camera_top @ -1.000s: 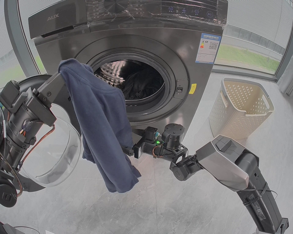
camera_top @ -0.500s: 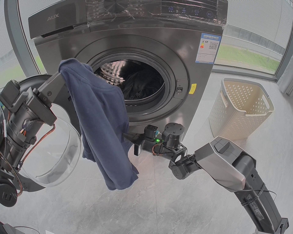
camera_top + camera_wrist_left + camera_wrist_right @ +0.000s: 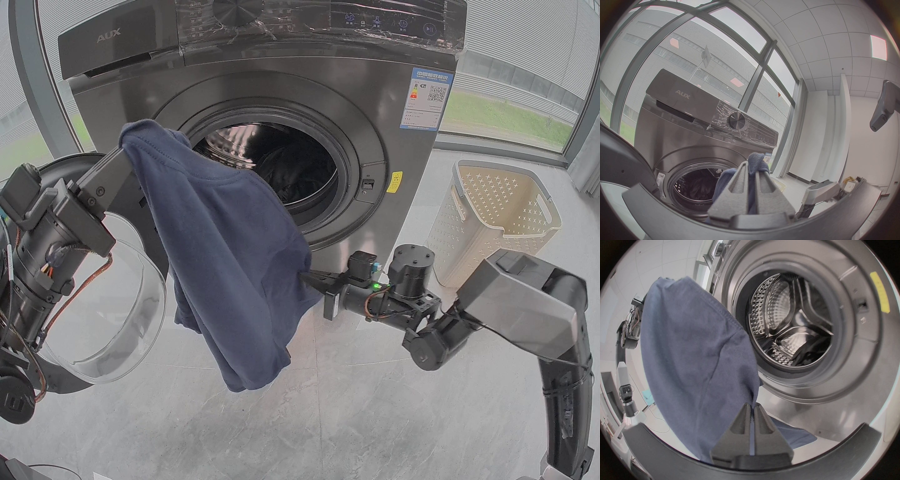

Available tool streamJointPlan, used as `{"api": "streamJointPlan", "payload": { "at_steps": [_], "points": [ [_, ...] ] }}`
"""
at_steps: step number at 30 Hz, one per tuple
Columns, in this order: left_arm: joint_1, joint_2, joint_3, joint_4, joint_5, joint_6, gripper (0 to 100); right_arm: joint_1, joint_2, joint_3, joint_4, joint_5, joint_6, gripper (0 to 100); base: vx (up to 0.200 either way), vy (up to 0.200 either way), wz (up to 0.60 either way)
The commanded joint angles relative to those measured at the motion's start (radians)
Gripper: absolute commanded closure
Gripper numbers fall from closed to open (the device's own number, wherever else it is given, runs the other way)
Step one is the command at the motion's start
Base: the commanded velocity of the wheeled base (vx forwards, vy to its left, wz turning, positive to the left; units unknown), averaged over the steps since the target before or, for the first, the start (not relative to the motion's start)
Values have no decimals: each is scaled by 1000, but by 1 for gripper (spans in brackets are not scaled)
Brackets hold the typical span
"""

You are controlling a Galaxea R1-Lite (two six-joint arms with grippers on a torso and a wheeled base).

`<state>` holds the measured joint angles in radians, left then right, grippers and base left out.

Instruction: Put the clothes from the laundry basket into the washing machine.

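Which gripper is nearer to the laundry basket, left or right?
Right. The right gripper, shut on the blue garment at its right side, is in front of the washing machine, with the laundry basket on its right. The left gripper holds the garment's top farther left.

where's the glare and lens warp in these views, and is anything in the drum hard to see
Head view: daylight glints off the drum wall, while the dark clothes inside read as one black mass. Left wrist view: fisheye bends the window frames; a ceiling panel glows. Right wrist view: drum ribs shine, edges curve, blue garment evenly lit.
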<state>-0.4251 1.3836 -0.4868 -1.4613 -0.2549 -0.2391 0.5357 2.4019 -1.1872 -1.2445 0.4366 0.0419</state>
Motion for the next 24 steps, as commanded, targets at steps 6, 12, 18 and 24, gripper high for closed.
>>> {"api": "streamJointPlan", "payload": {
  "at_steps": [6,12,18,24],
  "points": [
    [54,6,-4,1,-6,0,100,-83,-437,353,-119,-171,35,100,0,0,0],
    [60,0,-10,7,-4,-2,100,-122,-589,440,-118,-206,38,100,0,0,0],
    [58,5,-12,10,9,-2,100,-168,-736,528,-115,-237,39,100,0,0,0],
    [51,3,-38,59,46,-2,100,-186,-865,549,-107,-280,78,100,0,0,0]
  ]
}}
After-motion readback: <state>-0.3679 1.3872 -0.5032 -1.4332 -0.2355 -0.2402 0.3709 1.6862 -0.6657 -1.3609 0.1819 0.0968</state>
